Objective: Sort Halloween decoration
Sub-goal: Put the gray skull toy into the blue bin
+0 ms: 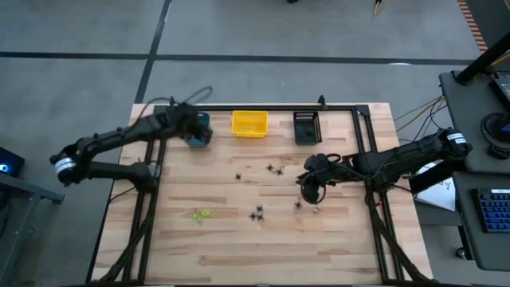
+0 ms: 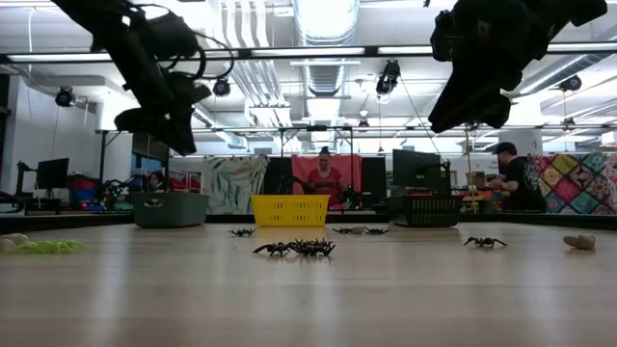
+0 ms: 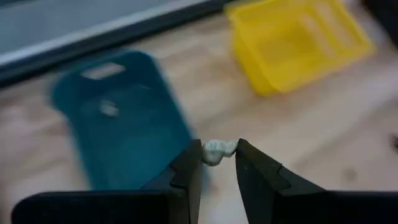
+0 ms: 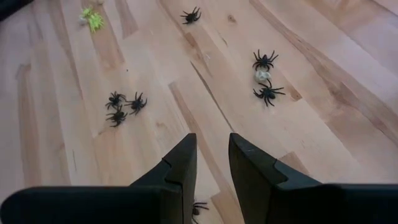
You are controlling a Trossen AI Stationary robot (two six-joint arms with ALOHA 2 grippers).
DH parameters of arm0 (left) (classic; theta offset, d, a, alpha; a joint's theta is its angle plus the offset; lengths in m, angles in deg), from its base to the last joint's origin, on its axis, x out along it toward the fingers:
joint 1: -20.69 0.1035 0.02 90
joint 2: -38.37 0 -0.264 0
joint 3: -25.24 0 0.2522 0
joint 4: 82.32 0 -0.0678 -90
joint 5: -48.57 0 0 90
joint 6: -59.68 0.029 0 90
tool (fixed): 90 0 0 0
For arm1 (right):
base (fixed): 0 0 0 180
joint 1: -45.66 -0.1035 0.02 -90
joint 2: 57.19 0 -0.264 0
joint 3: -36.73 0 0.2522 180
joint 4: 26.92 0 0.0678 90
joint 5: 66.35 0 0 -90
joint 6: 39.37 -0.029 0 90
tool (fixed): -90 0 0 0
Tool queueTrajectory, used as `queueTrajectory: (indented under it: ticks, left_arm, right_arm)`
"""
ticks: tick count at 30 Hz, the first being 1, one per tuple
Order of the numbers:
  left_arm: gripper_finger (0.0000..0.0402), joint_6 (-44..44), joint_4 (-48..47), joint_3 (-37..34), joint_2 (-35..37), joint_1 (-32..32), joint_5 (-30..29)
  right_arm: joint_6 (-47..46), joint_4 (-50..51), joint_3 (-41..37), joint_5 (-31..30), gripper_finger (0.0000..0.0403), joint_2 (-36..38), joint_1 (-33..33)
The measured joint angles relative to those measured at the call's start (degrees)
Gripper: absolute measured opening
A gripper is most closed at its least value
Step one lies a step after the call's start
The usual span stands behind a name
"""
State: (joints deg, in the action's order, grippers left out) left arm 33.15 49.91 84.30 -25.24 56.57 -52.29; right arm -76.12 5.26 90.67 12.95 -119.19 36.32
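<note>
My left gripper (image 1: 197, 132) hangs over the teal bin (image 3: 124, 127) at the table's far left, shut on a small pale trinket (image 3: 215, 150). Another pale bit (image 3: 109, 109) lies inside that bin. My right gripper (image 4: 211, 144) hovers nearly shut, with nothing between its fingers, above the table's right middle (image 1: 310, 190). Black spiders lie loose on the wood: a cluster (image 4: 124, 105), a pair (image 4: 266, 77) with a pale piece between them, and two single ones (image 4: 191, 15). A yellow-green trinket (image 1: 201, 214) lies toward the near left. My left gripper pinches the pale trinket by its two ends (image 3: 219, 147) between its two fingertips. The fingers slant downward from the table's left. The trinket is lifted clear, above the teal bin's near rim.
A yellow bin (image 1: 249, 123) and a black bin (image 1: 307, 127) stand beside the teal one along the far edge. A dark frame rail (image 1: 263, 107) runs behind them. Bare wood stretches along the near edge (image 1: 263, 255).
</note>
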Motion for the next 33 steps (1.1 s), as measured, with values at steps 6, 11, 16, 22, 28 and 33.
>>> queueTrajectory:
  ticks: [6, 11, 16, 22, 28, 33]
  left_arm:
    - [0.0067, 5.35, -3.59, 4.00, -7.04, 13.32, 8.19]
    - [0.0067, 9.02, -8.08, 5.26, -13.92, 16.57, 10.01]
    - [0.0066, 9.76, -7.43, 5.68, -18.17, 16.52, 10.14]
    - [0.0066, 9.98, -4.53, 5.70, -21.26, 16.68, 10.10]
    - [0.0066, 9.74, -2.58, 5.70, -24.55, 17.09, 9.88]
    - [0.0066, 10.06, -2.14, 5.70, -26.53, 17.12, 9.86]
  right_arm:
    - [-0.35, -0.80, 0.00, 0.00, 0.0084, 0.00, 0.00]
    - [-1.93, -0.84, 0.00, 0.02, 0.0084, 0.00, 0.00]
    - [-3.09, -0.84, 0.00, 0.04, 0.0084, 0.00, 0.00]
    - [-3.32, -0.90, 0.00, 0.04, 0.0084, 0.00, 0.00]
    - [-3.32, -0.90, 0.00, 0.04, 0.0084, 0.00, 0.00]
    - [-3.31, -0.90, 0.00, 0.04, 0.0084, 0.00, 0.00]
